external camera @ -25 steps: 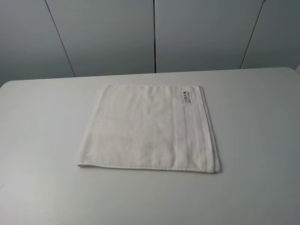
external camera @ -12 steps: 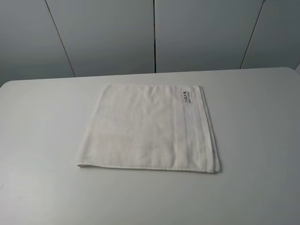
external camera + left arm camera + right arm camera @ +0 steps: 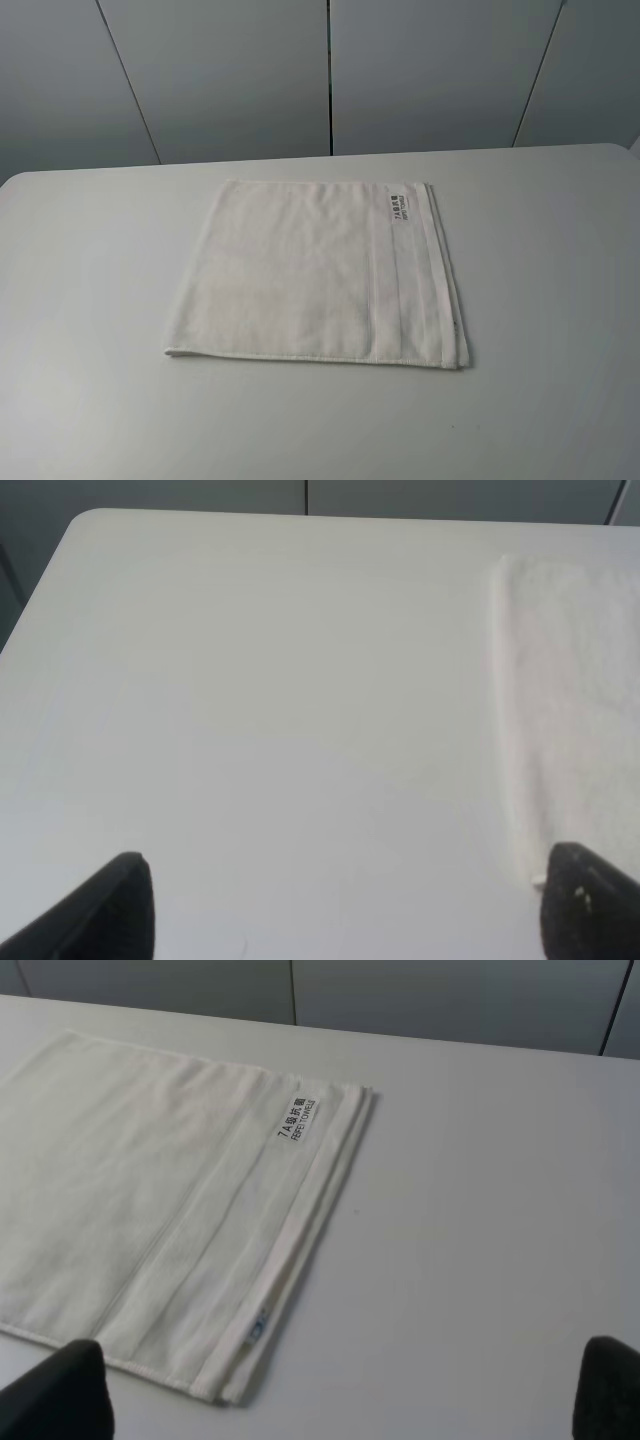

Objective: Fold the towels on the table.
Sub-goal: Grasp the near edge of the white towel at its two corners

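One towel (image 3: 318, 272) flat at mid-frame on table (image 3: 90, 300) | banded edge toward frame right, the side of my right claw (image 3: 330, 1390) | left claw (image 3: 350, 905) by plain edge | both claws spread wide, empty

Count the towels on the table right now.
1. One off-white terry towel lies flat near the middle of the white table, printed label at its far right corner. Its right edge shows stacked layers, so another underneath can't be ruled out.
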